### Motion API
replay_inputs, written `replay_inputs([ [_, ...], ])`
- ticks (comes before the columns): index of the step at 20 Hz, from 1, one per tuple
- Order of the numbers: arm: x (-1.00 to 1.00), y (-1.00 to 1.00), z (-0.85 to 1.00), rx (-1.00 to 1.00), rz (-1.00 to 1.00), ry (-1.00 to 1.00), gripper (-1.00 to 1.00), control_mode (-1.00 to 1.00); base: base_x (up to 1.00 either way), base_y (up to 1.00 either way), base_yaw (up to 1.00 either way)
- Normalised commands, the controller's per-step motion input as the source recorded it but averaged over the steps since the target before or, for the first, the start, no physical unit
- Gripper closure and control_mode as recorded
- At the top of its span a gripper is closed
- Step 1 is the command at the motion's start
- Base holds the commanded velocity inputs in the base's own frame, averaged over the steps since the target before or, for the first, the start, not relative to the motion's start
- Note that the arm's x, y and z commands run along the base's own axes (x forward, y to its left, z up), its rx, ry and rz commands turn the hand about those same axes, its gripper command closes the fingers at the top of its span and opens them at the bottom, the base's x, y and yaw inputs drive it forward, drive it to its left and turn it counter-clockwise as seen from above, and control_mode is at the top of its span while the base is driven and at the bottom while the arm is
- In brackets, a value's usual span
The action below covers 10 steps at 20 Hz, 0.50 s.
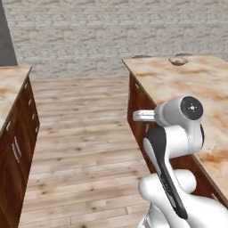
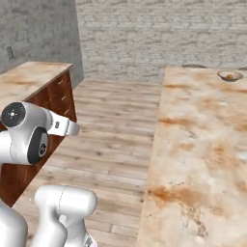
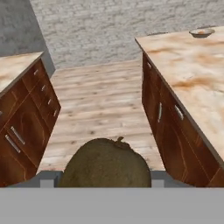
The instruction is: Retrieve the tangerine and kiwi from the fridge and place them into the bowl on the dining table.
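While the kiwi [image 3: 103, 162] sits clamped in the gripper [image 3: 103, 181] at the bottom of the hand view, the bowl [image 2: 230, 75] rests at the far end of the dining table [image 2: 202, 140], with the orange tangerine [image 2: 230, 75] inside it.

I see the kiwi [image 3: 104, 164] with matt, rough brown-olive skin. At my two o'clock, the dining table [image 1: 196, 89] has a smooth marbled stone top on glossy reddish wood; plank floor [image 1: 84, 133], matt.
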Motion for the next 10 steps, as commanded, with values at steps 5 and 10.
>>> replay_inputs([
  [5, 0.0, 0.0, 0.0, 0.0, 0.0, 0.0, 1.0, 1.0, 1.0, 0.23, -0.15],
  [10, 0.0, 0.0, 0.0, 0.0, 0.0, 0.0, 1.0, 1.0, 1.0, 0.31, -0.05],
])
